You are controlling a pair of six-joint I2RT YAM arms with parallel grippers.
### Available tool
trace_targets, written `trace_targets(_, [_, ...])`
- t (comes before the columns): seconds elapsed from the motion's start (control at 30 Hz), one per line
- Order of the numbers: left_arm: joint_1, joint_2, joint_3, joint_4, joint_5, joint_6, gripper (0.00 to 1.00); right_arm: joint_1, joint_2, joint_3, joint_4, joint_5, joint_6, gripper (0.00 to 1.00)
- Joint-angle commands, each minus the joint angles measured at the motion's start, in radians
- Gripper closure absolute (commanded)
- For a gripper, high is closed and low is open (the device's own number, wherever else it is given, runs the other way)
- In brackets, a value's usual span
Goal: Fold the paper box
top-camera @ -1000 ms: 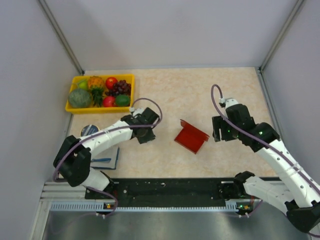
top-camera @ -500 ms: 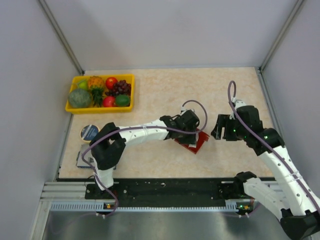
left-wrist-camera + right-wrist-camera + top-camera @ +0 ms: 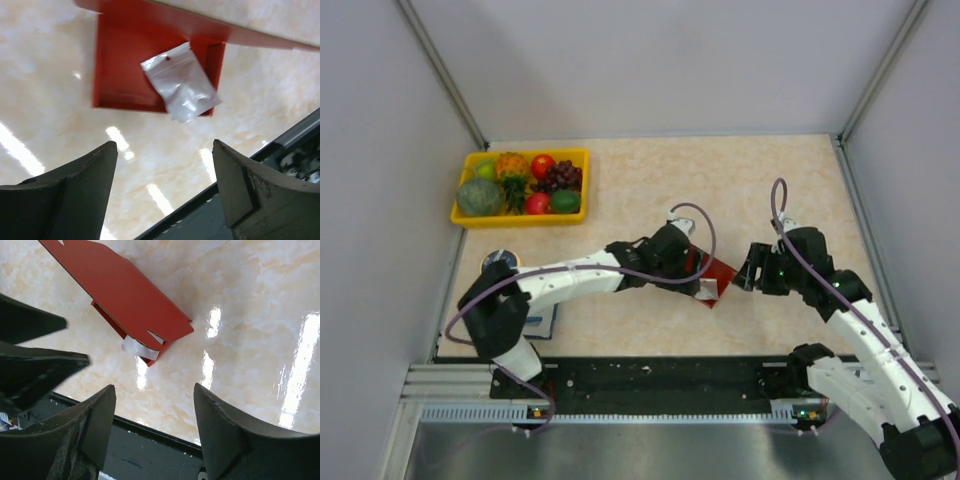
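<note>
Left gripper is recorded with its jaws spread wide and nothing held between them. In the top view it is positioned over the left part of the paper box, which is partly hidden by it. Whether the box is touched cannot be told.

Right gripper is likewise noted as parted and empty, and is held just to the right of the box, apart from it.

The box is located on the table, near its middle, between the two grippers. One red panel is seen raised at a tilt over the flat base in the right wrist view. A small whitish plastic wrapper is found lying on the base, one corner projecting past its edge.

A yellow tray of fruit is noted at the far left corner, well apart.
</note>
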Motion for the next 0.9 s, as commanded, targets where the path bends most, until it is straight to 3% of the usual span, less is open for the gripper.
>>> trace_targets(0.0, [0.068,-0.259,-0.192,0.167,-0.027,0.305,0.19,-0.011,0.012,0.007,0.067,-0.034,-0.031,0.40])
trace_targets(0.07, [0.161,-0.286,-0.250,0.232,0.124,0.444,0.20,-0.010,0.036,0.018,0.060,-0.027,-0.054,0.44])
trace_targets(0.17, [0.259,-0.265,-0.243,0.264,0.210,0.595,0.18,-0.001,0.090,0.032,0.064,-0.026,-0.091,0.44])
trace_targets(0.2, [0.278,-0.230,-0.240,0.328,0.300,0.634,0.18,0.004,0.108,0.050,0.063,-0.025,-0.102,0.44])
trace_targets(0.37, [0.341,-0.102,-0.113,0.420,0.463,0.764,0.18,0.015,0.185,0.039,0.144,-0.028,-0.143,0.40])
trace_targets(0.53, [0.352,0.002,-0.077,0.603,0.589,0.801,0.18,0.038,0.211,-0.025,0.355,-0.030,-0.149,0.38])
trace_targets(0.7, [0.357,0.077,-0.065,0.714,0.749,0.780,0.20,0.082,0.299,-0.001,0.445,-0.022,-0.202,0.40])
trace_targets(0.8, [0.357,0.099,-0.051,0.695,0.792,0.752,0.24,0.100,0.351,0.033,0.484,-0.019,-0.231,0.44])
trace_targets(0.87, [0.358,0.088,-0.069,0.682,0.772,0.726,0.36,0.108,0.374,0.061,0.530,-0.026,-0.252,0.45])
